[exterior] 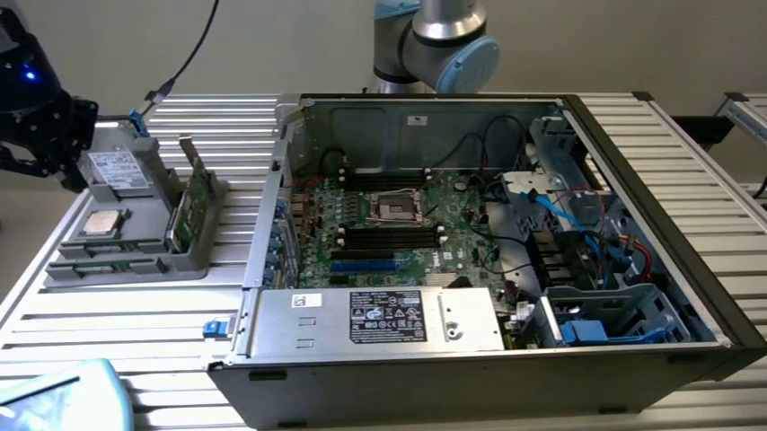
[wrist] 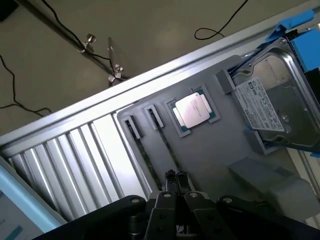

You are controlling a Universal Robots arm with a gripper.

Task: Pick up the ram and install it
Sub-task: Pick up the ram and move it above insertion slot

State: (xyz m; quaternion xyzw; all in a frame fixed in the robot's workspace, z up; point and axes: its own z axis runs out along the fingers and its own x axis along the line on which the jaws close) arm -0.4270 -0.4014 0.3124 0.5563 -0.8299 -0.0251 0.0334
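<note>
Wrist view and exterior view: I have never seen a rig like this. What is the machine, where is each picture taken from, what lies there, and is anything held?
The machine is one robot arm with a two-fingered gripper. The exterior view comes from a camera off the arm. It shows a metal table carrying an open computer case with its motherboard exposed and, on that view's left, a grey tray of parts. The wrist view comes from a camera on the arm's wrist, looking past the gripper into that tray. There lie a square silver processor chip, a hard drive and two ram sticks on edge in narrow slots. A wider green card stands upright. The gripper is shut, near one stick's end, with nothing seen between its fingers.
</note>
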